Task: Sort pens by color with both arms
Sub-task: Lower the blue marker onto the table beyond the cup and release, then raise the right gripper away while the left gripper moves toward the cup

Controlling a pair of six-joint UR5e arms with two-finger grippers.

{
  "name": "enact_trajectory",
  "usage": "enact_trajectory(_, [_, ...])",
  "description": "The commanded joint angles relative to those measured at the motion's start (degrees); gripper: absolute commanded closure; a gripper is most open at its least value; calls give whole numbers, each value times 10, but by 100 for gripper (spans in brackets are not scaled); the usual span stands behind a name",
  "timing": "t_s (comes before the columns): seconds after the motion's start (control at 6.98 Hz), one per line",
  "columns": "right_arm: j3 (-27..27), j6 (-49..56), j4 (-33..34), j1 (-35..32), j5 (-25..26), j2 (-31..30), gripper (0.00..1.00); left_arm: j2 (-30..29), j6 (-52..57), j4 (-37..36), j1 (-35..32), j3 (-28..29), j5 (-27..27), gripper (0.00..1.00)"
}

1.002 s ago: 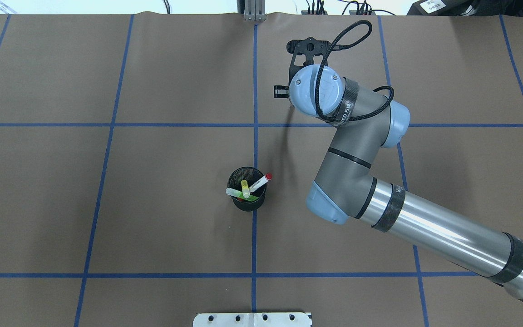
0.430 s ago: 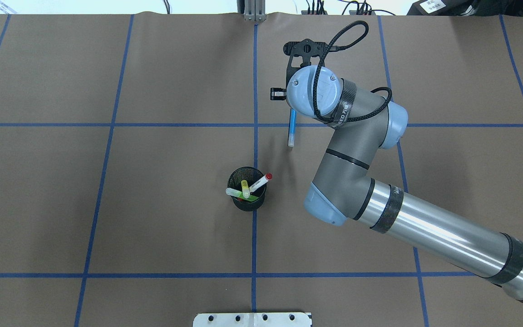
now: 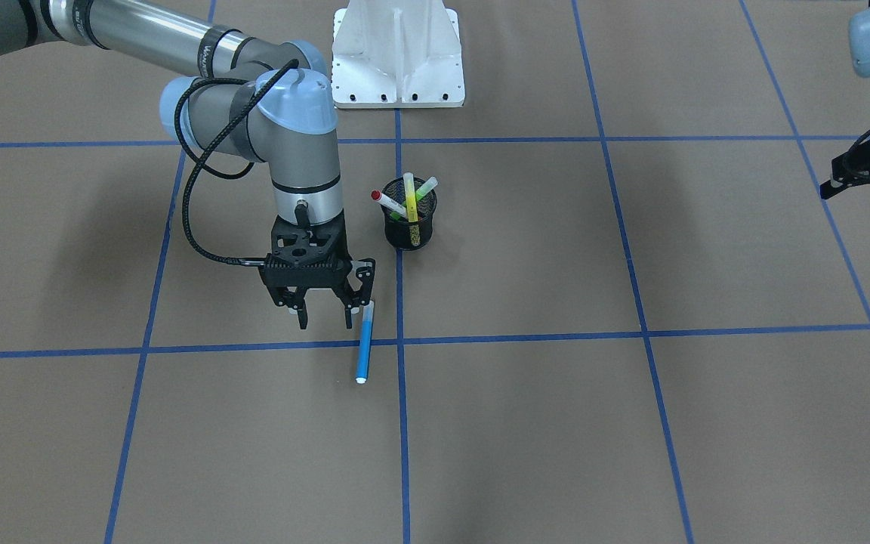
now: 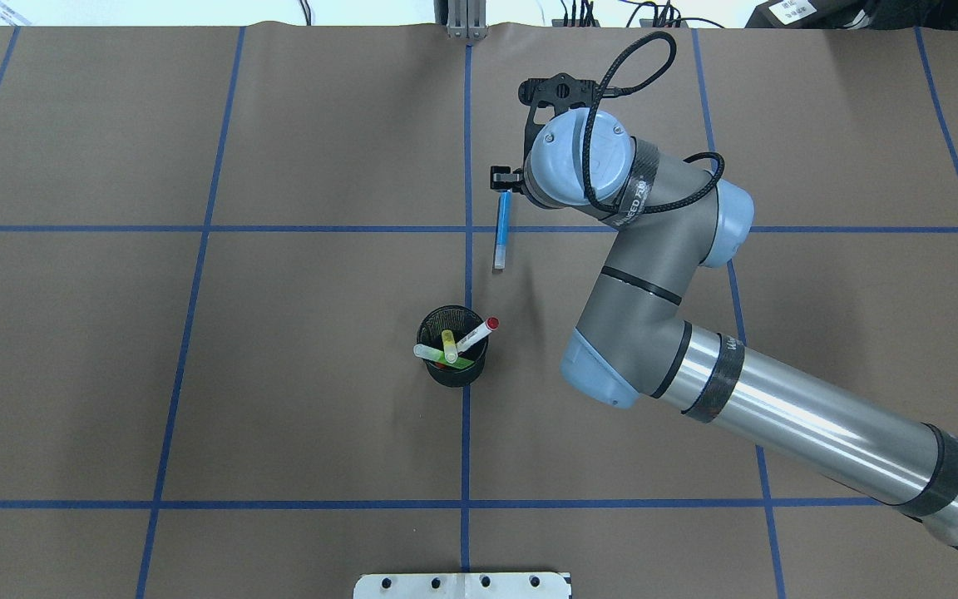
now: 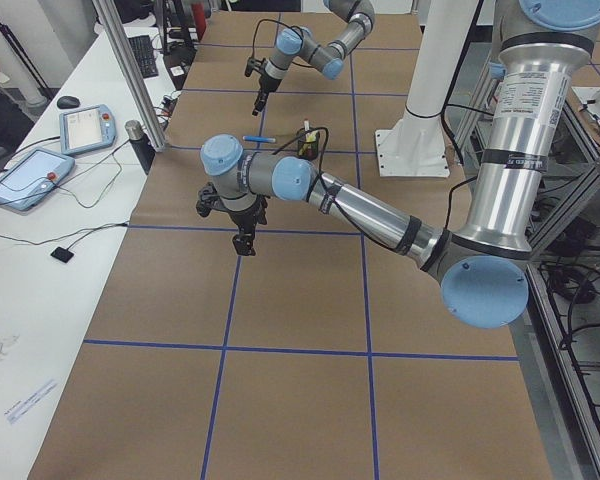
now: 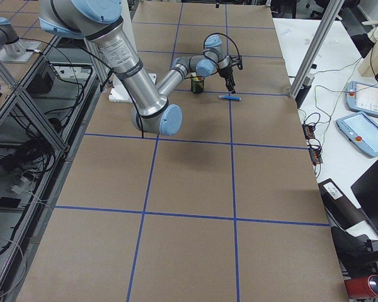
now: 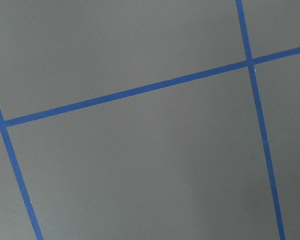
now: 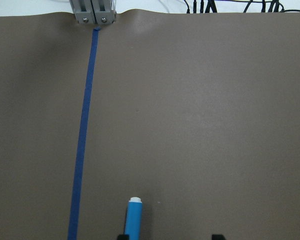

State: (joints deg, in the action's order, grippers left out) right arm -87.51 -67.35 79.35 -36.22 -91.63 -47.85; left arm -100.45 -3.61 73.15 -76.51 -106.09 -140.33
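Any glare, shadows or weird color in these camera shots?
Overhead exterior: a glare streak runs along the silver tube of the right arm. Front-facing: that arm throws a soft, blurry shadow on the table. Left wrist: the table looks dim and grey, not brown.

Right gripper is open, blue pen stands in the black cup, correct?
No. The right gripper is open, but the blue pen lies on the table beside it, outside the black cup. The front-facing view shows it.

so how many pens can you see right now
4. A blue pen lies on the table by the right gripper; a red-capped marker, a yellow highlighter and a green highlighter stand in the black mesh cup. More may be hidden inside it.
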Motion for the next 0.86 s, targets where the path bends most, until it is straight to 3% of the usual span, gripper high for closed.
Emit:
enact_trajectory(0.0, [-2,1,2,-47,-130,-9,35,-49,-89,1,18,-1,-4,1])
enact_trajectory(0.29, [-4,35,2,-109,-239,-30,34,-92,-169,1,42,-3,-4,1])
enact_trajectory(0.43, [-4,56,1,-134,-266,-43,34,-115,-230,6,52,-12,-4,1])
enact_trajectory(0.72, [-6,91,2,-196,-352,-65,32,-160,-417,110,134,-4,3,1])
